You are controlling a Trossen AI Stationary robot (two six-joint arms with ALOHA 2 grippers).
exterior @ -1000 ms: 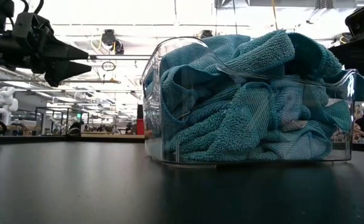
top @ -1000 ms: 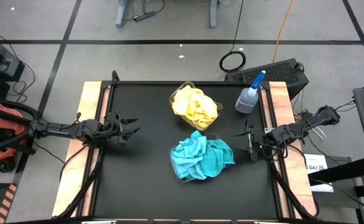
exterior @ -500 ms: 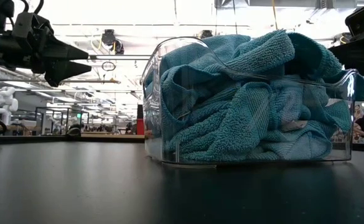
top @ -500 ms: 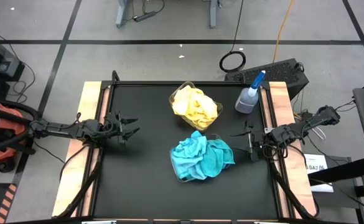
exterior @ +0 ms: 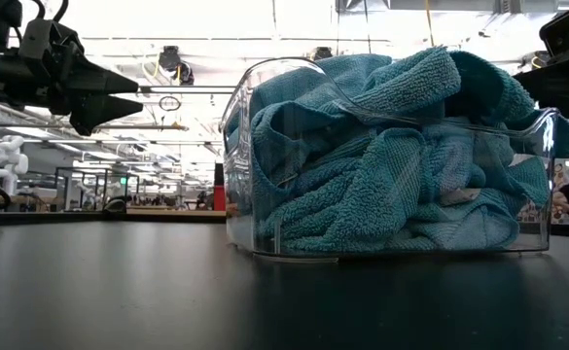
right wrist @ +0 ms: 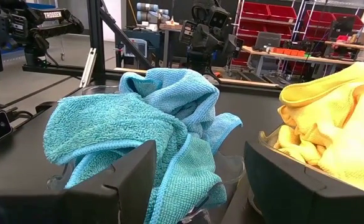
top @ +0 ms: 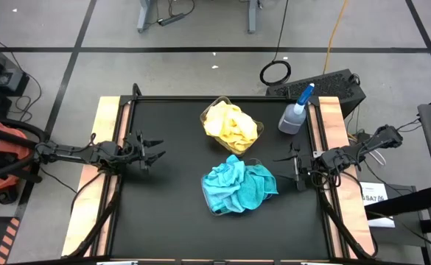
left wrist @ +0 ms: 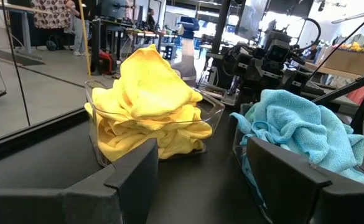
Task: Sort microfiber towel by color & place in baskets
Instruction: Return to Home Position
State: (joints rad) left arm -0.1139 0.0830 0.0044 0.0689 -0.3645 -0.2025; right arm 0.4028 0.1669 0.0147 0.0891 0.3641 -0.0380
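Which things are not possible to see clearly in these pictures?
Low view: the blue towels and their basket hide the other basket entirely.
Every view: the count of towels per basket; they bunch over one another.
Left wrist view: the yellow towels cover the lower part of the spray bottle.

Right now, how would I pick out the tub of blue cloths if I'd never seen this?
On the black table, between the idle left gripper and right gripper, two clear tubs sit near the middle. Yours is the tub farther from the spray bottle, heaped with turquoise cloths; its neighbour holds yellow ones.
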